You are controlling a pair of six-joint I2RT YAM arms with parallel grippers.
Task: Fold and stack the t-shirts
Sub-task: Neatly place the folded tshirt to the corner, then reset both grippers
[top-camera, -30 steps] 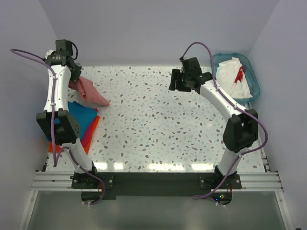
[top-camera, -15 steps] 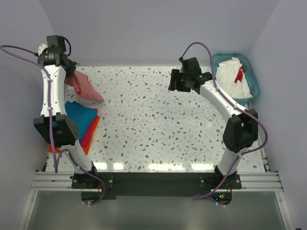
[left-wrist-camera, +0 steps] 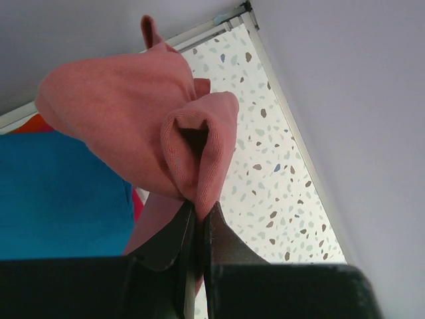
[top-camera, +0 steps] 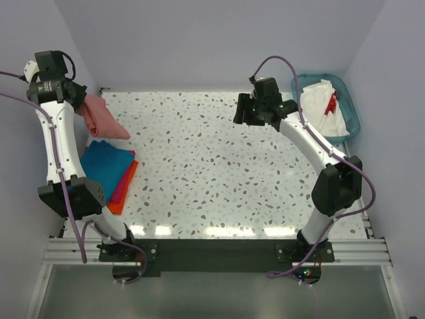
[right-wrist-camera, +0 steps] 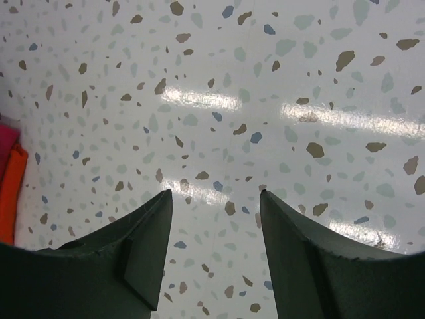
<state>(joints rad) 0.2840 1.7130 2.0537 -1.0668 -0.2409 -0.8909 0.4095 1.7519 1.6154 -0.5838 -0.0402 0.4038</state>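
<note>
My left gripper [top-camera: 78, 101] is shut on the folded salmon-red t-shirt [top-camera: 99, 116], which hangs at the far left above the table; it also shows in the left wrist view [left-wrist-camera: 146, 126], pinched between the jaws. Below it lies a stack with a teal blue shirt [top-camera: 106, 163] on top, pink [top-camera: 121, 188] and orange [top-camera: 125, 189] edges showing beneath. My right gripper [top-camera: 240, 111] is open and empty above the far middle of the table, with bare terrazzo between its fingers [right-wrist-camera: 149, 246]. A white shirt with a red mark [top-camera: 323, 106] lies in the basket.
The teal plastic basket [top-camera: 352, 106] stands at the far right corner. The terrazzo table [top-camera: 219, 173] has walls at the left, back and right. The stack's orange edge shows at the left of the right wrist view [right-wrist-camera: 10, 193].
My left gripper has moved left and back toward the corner, carrying the salmon-red shirt with it, so the shirt has swung off the table's middle left. The right arm has hardly moved.
</note>
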